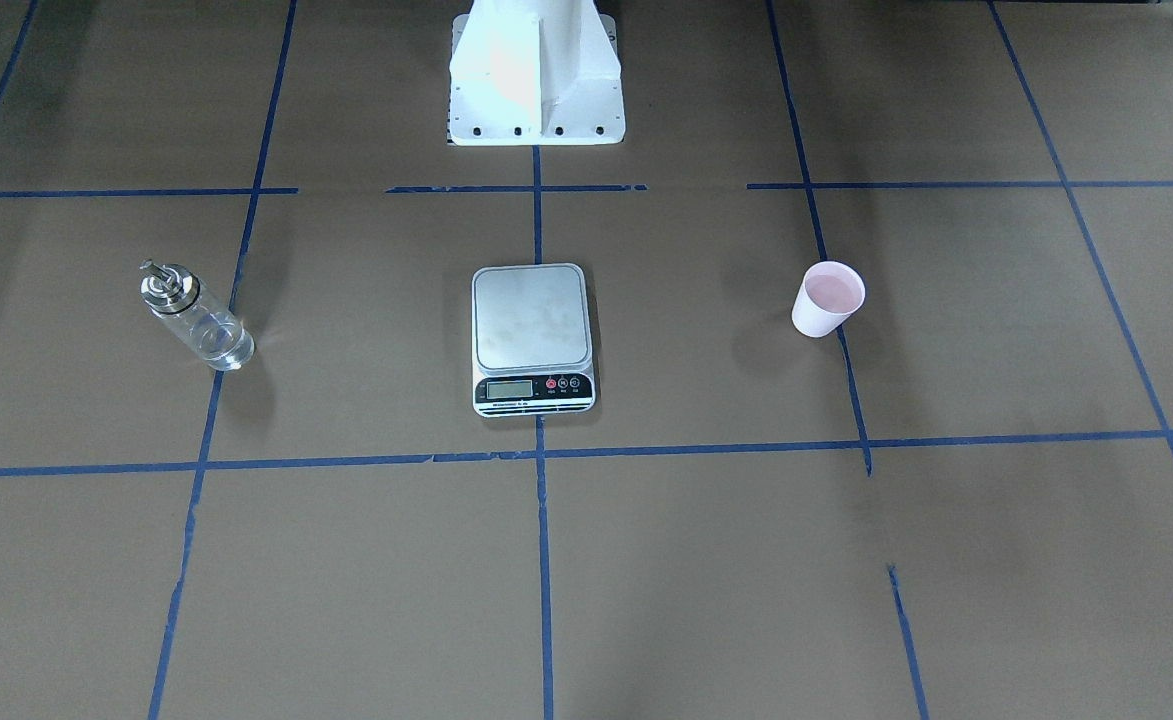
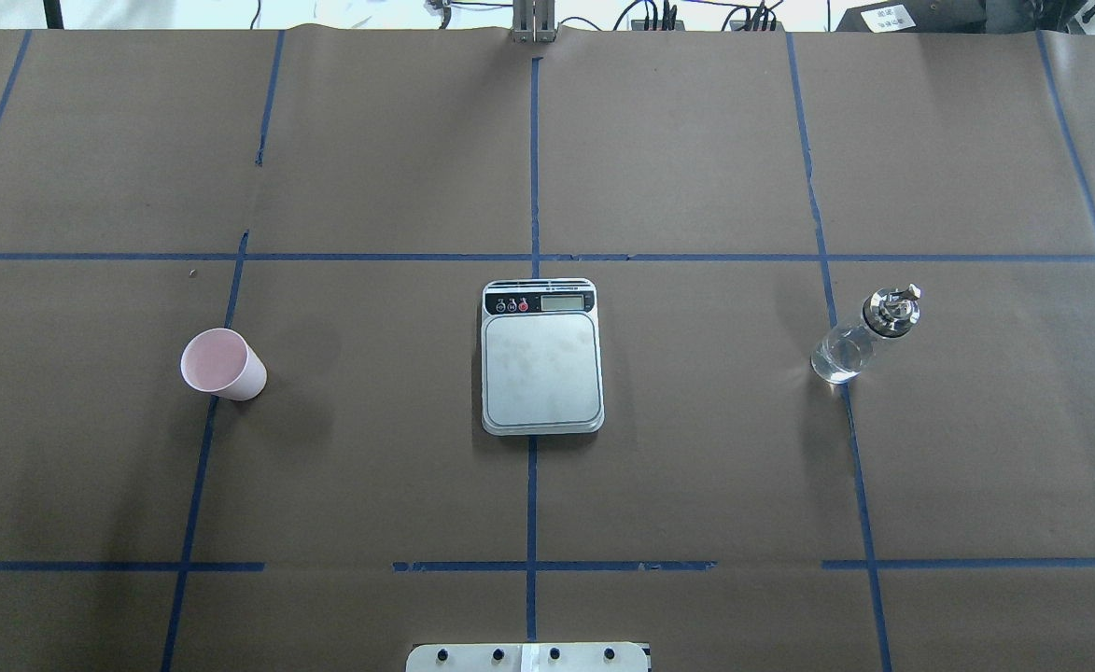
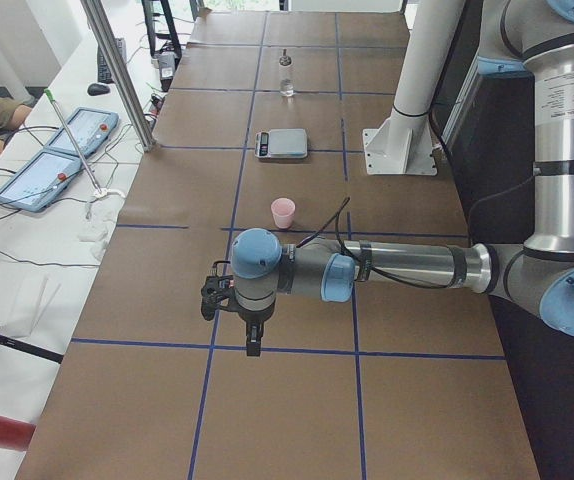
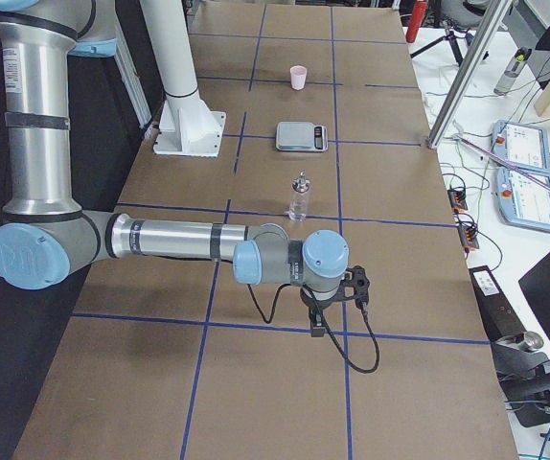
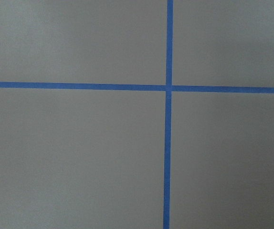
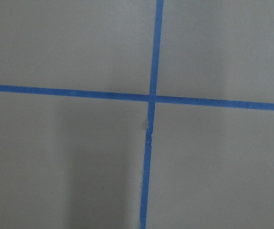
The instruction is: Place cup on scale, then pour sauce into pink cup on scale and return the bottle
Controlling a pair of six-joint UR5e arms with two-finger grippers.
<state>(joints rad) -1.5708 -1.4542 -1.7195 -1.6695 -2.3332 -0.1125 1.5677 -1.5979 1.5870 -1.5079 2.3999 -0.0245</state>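
The pale pink cup (image 2: 222, 365) stands upright on the brown paper at the left of the overhead view, well apart from the scale (image 2: 540, 359) in the middle, whose steel plate is bare. The clear glass bottle (image 2: 864, 334) with a silver cap stands upright at the right. In the front-facing view the cup (image 1: 828, 300), scale (image 1: 532, 335) and bottle (image 1: 196, 317) appear mirrored. My left gripper (image 3: 253, 342) hangs over the table end nearest its side camera, far from the cup (image 3: 283, 212). My right gripper (image 4: 318, 324) hangs near the opposite end, short of the bottle (image 4: 300, 196). Whether either is open, I cannot tell.
Blue tape lines (image 5: 168, 88) cross the brown paper below both wrist cameras. The white robot pedestal (image 1: 536, 75) stands behind the scale. A side bench with pendants (image 3: 67, 150), cables and a metal post (image 3: 117, 70) runs along the far table edge.
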